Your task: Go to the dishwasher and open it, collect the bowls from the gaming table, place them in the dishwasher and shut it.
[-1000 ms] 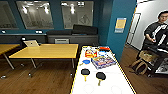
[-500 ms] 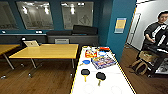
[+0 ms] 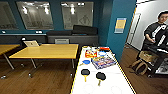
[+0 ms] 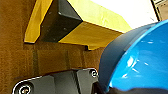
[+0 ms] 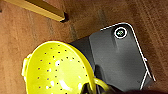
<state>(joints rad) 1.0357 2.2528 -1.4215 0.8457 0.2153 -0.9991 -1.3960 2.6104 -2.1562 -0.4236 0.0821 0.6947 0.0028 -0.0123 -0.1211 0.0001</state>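
- Your left tool holds a glossy bright blue round bowl [image 4: 140, 60] beside the long glossy white table with yellowish rim [image 3: 117, 82].
- Your right tool holds a lime-yellow perforated bowl [image 5: 55, 70] above the wooden floor [image 5: 22, 30].
- The head view matches the earlier one.

Ceiling lights glare in the wall glass [image 3: 35, 15]; the room is evenly lit, all views soft and blurred.

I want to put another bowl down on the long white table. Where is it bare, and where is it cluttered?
The glossy white table with the yellowish rim is bare at its near end, in front of the two black round paddles. Beyond them it is crowded: a colourful flat box, a small blue round item and packets at the far end. The yellow-orange wood-topped table beside it has open surface.
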